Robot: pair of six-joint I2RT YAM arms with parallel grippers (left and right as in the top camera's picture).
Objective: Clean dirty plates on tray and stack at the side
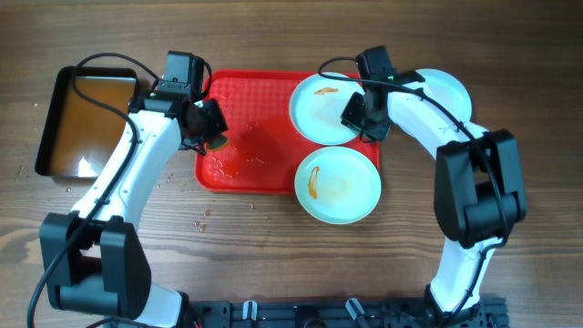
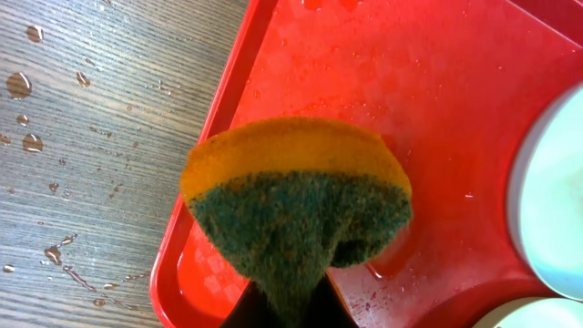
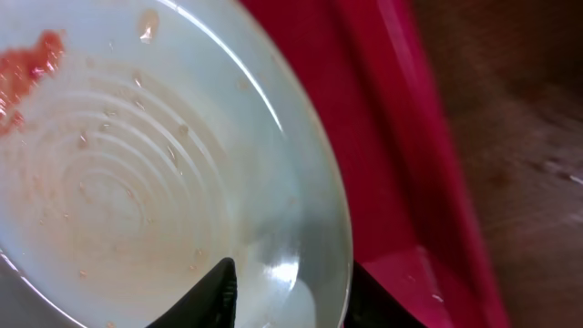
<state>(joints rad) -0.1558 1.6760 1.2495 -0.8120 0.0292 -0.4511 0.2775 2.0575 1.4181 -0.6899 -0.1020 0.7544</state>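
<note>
On the wooden surface (image 1: 273, 237) the red tray (image 1: 255, 100) carries two smeared plates. The far plate (image 1: 319, 114) lies fully on it, and the near plate (image 1: 339, 187) overhangs its front rim. A third plate (image 1: 451, 89) sits off the tray to the right (seemingly clean, though the arm hides much of it). The left claw (image 1: 211, 132) is clamped on a sponge (image 2: 296, 196) over the tray's wet left edge. The right claw (image 3: 290, 296) straddles the far plate's rim; I cannot tell whether it grips. Taking hold of the far plate looks to be the step in hand. Next, that plate needs steadying and bringing left toward the sponge.
</note>
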